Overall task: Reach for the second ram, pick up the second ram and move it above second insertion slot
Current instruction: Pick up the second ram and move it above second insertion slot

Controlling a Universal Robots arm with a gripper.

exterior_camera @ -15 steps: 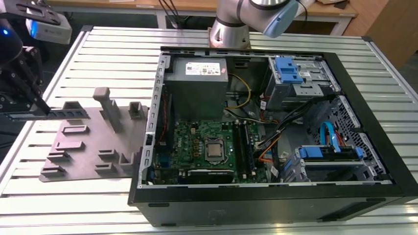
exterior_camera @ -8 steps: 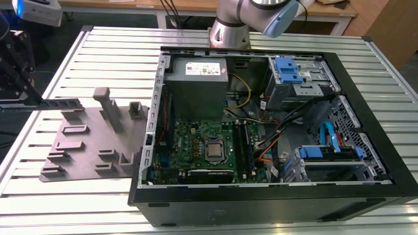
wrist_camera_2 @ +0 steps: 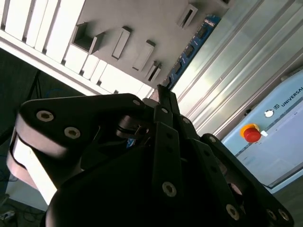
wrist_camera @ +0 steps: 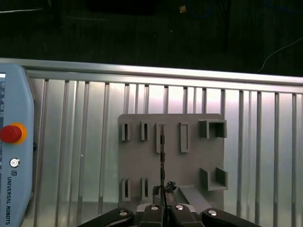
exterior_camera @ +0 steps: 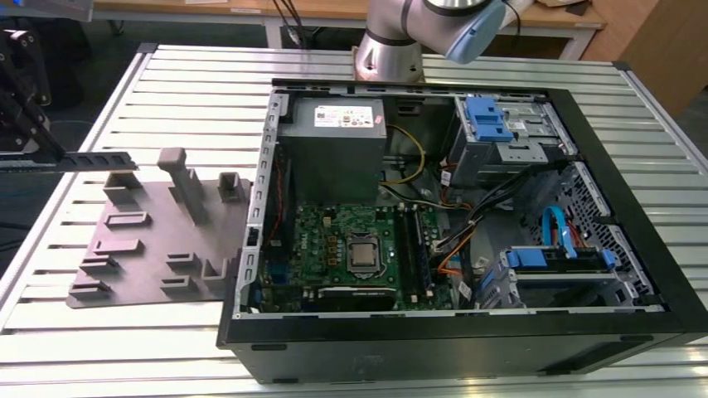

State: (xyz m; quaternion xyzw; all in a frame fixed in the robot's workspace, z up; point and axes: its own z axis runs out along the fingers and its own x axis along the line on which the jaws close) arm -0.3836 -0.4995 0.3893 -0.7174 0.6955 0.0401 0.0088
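Observation:
The second ram [exterior_camera: 102,159] is a thin dark stick held level above the grey holder plate [exterior_camera: 144,249] at the exterior view's left, and my gripper [exterior_camera: 53,161] is shut on one end of it. In the first wrist view the ram [wrist_camera: 162,158] shows edge-on, running out from my gripper [wrist_camera: 163,197] over the plate [wrist_camera: 194,165]. The second wrist view shows its blue-green board [wrist_camera_2: 189,51] beyond my gripper [wrist_camera_2: 161,93]. The insertion slots [exterior_camera: 413,246] lie on the motherboard inside the open computer case [exterior_camera: 619,191], far towards the exterior view's right of the ram.
The holder plate carries several upright posts and pockets, with a tall post [exterior_camera: 177,178] close to the ram's free end. A teach pendant [wrist_camera: 14,156] lies on the slatted metal table [exterior_camera: 188,91]. Cables, drive cages and a power supply [exterior_camera: 332,133] crowd the case.

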